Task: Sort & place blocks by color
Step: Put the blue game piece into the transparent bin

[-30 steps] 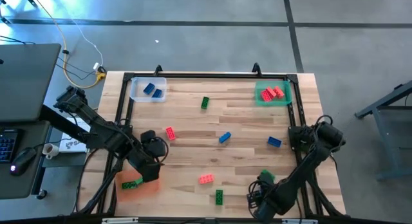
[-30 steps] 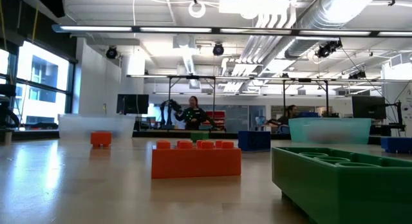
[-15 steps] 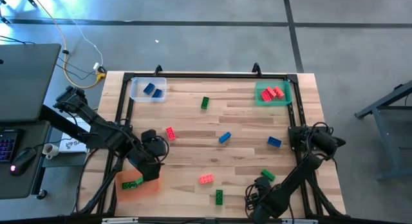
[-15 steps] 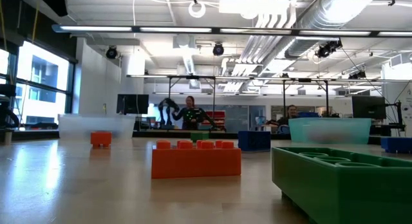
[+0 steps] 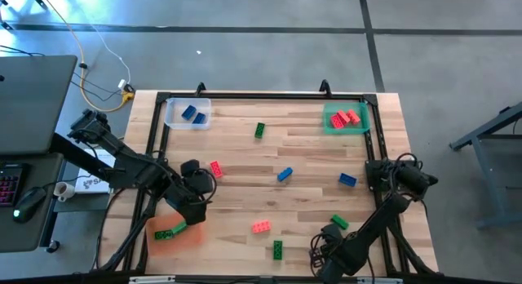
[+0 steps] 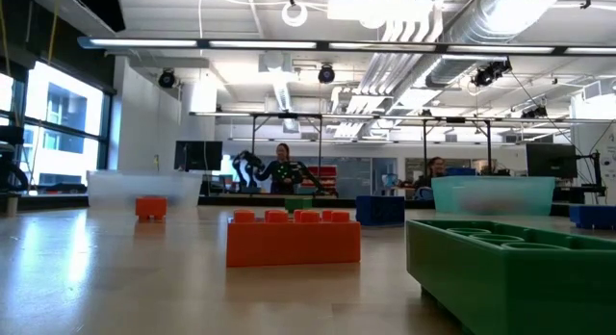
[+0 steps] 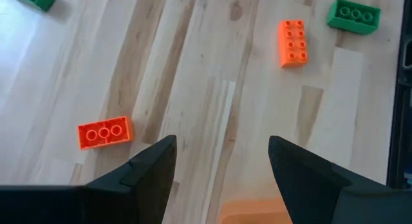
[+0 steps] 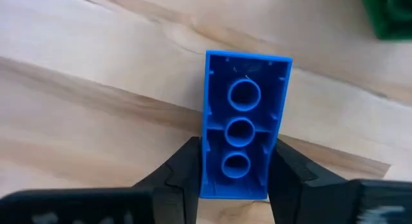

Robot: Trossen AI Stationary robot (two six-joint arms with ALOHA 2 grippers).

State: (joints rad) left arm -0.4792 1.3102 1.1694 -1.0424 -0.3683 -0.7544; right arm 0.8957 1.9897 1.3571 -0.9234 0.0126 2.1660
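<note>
While my right gripper (image 8: 235, 179) hangs folded by the table's (image 5: 310, 157) near right corner, I see both fingers pressed on a blue block (image 8: 243, 124), hollow side up | left gripper (image 7: 222, 159) parted over the orange tray (image 5: 192, 237) holding two green blocks (image 5: 169, 232) | clear tray (image 5: 173, 114): two blue; green tray (image 5: 333, 122): reds | no legible writing

bare wood mid-table (image 5: 306, 149), scattered blocks w/ gaps: red (image 5: 216, 169), blue (image 5: 284, 175), green (image 5: 259, 130)
</note>
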